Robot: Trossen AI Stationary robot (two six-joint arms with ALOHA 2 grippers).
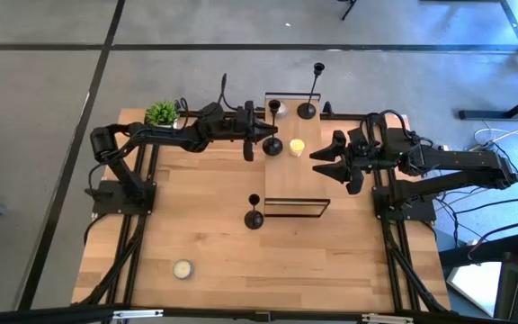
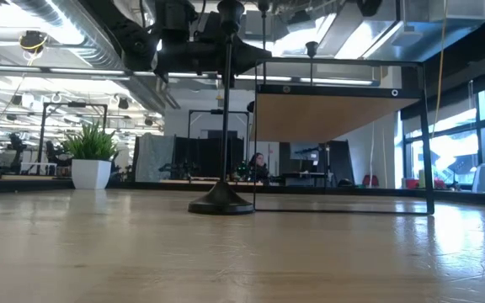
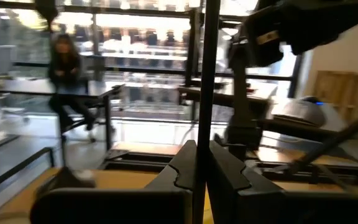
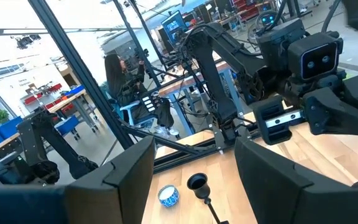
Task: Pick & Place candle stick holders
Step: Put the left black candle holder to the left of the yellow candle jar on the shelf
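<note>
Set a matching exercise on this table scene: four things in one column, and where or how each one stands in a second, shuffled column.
Things:
1. potted plant
2. yellow candle
3. white candle
4. left gripper

Places or states:
A. on the raised shelf
B. alone on the bare table top, away from the shelf
C. at a corner of the table
D. shut on the stem of a candle stick holder

Pairs: 1-C, 2-A, 3-B, 4-D
</note>
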